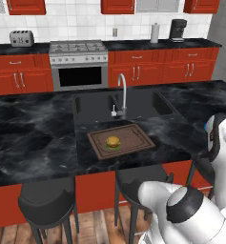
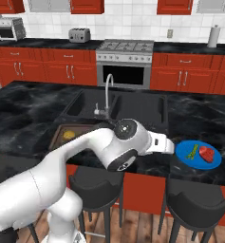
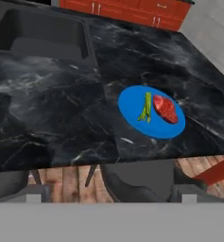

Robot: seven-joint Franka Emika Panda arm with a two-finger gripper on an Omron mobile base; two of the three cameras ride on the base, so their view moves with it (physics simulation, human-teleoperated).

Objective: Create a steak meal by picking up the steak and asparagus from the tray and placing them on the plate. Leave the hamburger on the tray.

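Both steak and asparagus (side by side) lie on plate.

The white arm is bending at its elbow and reaching out to the right, low over the counter's near edge. Its claw is standing wide open, holding nothing.

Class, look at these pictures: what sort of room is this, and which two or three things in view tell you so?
A home-style kitchen, rendered rather than real. The clues: a stove with an oven against the back wall, a sink with a faucet set in the black marble counter, and red cabinets below.
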